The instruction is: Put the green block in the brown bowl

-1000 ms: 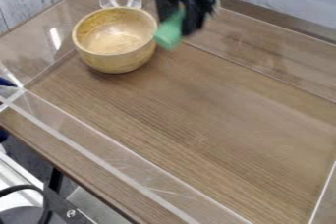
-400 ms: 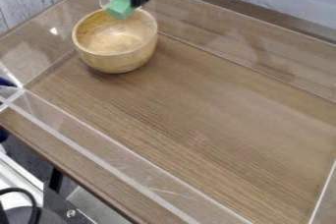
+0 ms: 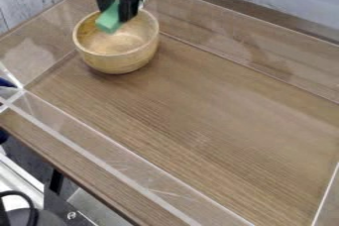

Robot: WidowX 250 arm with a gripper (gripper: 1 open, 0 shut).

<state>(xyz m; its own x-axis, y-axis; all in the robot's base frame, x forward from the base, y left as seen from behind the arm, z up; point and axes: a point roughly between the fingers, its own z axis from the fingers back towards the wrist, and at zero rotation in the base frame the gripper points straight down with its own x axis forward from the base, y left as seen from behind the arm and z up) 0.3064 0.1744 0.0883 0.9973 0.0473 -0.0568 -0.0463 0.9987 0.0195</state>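
camera view: the job looks nearly finished. the gripper [image 3: 119, 7] points down over the brown bowl [image 3: 117, 42], and its fingers are clenched on the green block [image 3: 110, 18], which hangs tilted above the hollow of the bowl, toward the bowl's twelve o'clock side. the block's lower end sits inside the outline of the rim as seen from here, but i cannot tell whether it touches the bottom; it reads as just above it. so the pick-up and the carry are done; what is left, by my judgement, is to let go and lift clear.

the bowl stands on the table [image 3: 199, 111] at about ten o'clock of the picture, inside a clear-walled tray. apart from the block hanging over it, the bowl shows only bare pale wood inside. nothing else lies on the table.
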